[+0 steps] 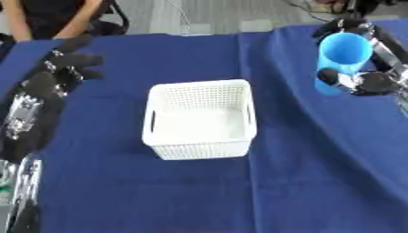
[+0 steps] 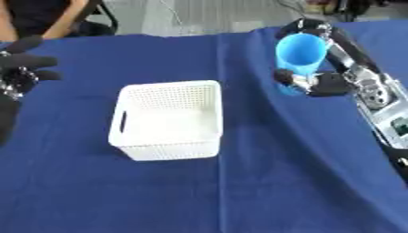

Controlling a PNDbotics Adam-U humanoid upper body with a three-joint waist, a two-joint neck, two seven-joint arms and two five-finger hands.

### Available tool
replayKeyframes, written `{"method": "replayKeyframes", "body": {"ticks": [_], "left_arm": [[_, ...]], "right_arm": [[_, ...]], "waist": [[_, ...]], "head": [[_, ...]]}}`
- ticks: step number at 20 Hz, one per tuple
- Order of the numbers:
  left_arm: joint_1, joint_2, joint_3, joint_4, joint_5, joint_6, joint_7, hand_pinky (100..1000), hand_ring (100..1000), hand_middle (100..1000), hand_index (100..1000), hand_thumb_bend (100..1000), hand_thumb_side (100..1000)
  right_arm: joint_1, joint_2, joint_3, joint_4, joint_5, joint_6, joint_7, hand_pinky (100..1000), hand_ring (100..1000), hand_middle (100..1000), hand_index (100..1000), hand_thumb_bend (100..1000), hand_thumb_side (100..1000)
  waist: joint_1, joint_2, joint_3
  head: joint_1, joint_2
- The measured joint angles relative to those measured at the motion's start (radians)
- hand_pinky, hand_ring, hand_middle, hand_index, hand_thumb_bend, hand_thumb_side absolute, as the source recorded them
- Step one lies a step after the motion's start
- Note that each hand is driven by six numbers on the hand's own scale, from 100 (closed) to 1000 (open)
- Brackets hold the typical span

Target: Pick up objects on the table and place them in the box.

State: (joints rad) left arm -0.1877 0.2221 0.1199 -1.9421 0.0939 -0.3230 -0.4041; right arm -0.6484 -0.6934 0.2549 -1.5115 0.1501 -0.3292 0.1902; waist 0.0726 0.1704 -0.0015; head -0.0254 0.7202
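- Nearest to us, the blue tablecloth [image 1: 199, 195] runs bare across the front of the table, with only a few soft folds in it.
- Middle of the table now: the white basket [image 1: 199, 119] sits upright on the cloth, perforated walls, a handle slot on its left side, nothing lying inside it that can be seen.
- Over on the left side, the left hand [image 1: 68, 63] is raised above the cloth, black fingers spread and relaxed, grasping nothing; its forearm comes up along the left edge of the view.
- That left hand is well apart from the basket, off beyond its far-left corner.
- Far right, and here is the action: the blue cup [image 2: 301, 57] is held up off the cloth, upright with a slight tilt, its open mouth facing up.
- The right hand [image 2: 318, 82] is wrapped around the cup, fingers curling over behind the rim and the thumb side pressed against the lower wall, so the cup sits inside the grasp.
- Cup and right hand are beyond and to the right of the basket, clearly apart from it, not over its opening.
- At the very back, a person's arms [image 1: 48, 18] show past the table's far edge, touching none of this.
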Motion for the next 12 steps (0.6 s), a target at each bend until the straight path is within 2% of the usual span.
{"method": "replayKeyframes", "body": {"ticks": [9, 12], "left_arm": [[0.003, 0.000, 0.000, 0.000, 0.000, 0.000, 0.000, 779, 827, 952, 836, 844, 965], [0.004, 0.000, 0.000, 0.000, 0.000, 0.000, 0.000, 779, 827, 952, 836, 844, 965]], "right_arm": [[0.000, -0.010, -0.001, -0.043, -0.042, 0.019, -0.002, 587, 644, 598, 448, 521, 685], [-0.003, -0.009, 0.005, -0.057, -0.058, 0.023, -0.005, 587, 645, 601, 450, 521, 686]], "waist": [[0.000, 0.000, 0.001], [0.000, 0.000, 0.002]], "head": [[0.000, 0.000], [0.000, 0.000]]}}
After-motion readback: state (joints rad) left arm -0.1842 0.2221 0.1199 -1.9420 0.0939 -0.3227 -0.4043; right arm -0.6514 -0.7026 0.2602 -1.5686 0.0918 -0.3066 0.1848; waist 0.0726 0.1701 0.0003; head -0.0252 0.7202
